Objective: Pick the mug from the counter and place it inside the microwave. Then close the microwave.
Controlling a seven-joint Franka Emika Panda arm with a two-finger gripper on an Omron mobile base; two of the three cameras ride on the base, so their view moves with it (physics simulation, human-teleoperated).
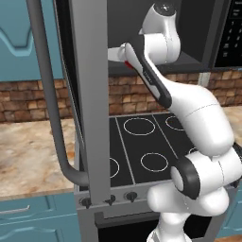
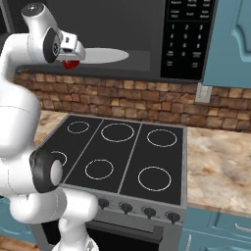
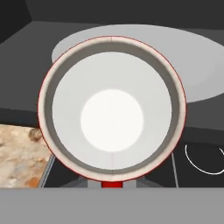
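Here the gripper [image 2: 70, 58] is pinched shut on the red mug [image 3: 112, 107], seemingly at the handle, and carries it at the front edge of the open microwave [image 1: 198, 33], just short of the white round plate [image 2: 105, 55] inside. The mug looks rigid, glossy and probably light, so I judge it can slip or swing on such a narrow hold. A grip on the wall, opposite the handle, seems safest. The microwave door [image 1: 87, 94] stands wide open.
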